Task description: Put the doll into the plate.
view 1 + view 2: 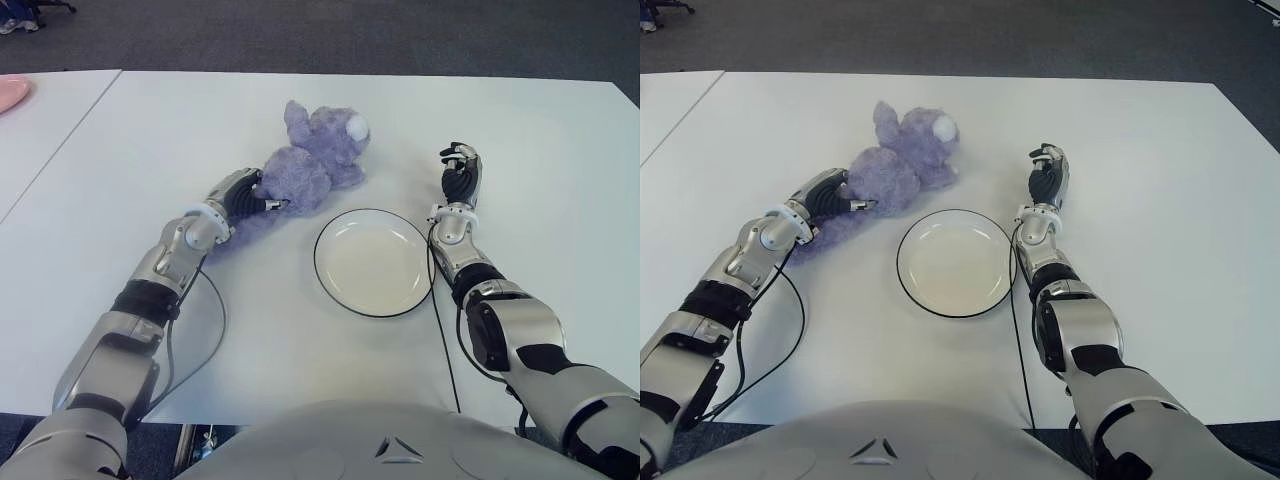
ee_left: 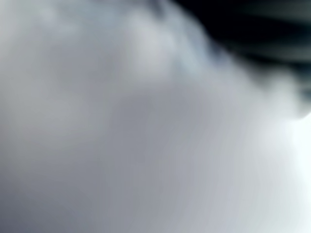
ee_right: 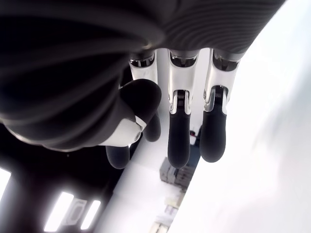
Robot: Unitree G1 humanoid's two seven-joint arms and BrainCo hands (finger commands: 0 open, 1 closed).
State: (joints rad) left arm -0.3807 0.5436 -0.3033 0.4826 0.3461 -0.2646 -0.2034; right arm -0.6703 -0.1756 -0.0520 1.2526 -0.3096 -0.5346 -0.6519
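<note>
Our left hand presses into the purple doll on the white desk, grip unclear; our right hand, fingers relaxed, holds nothing right of the plate.

Legible text, labels, brands, numbers, signs: none readable on any surface in any view.

left wrist view: wholly blurred | left hand fingertips buried in the doll | pink object left of doll: cut off
</note>
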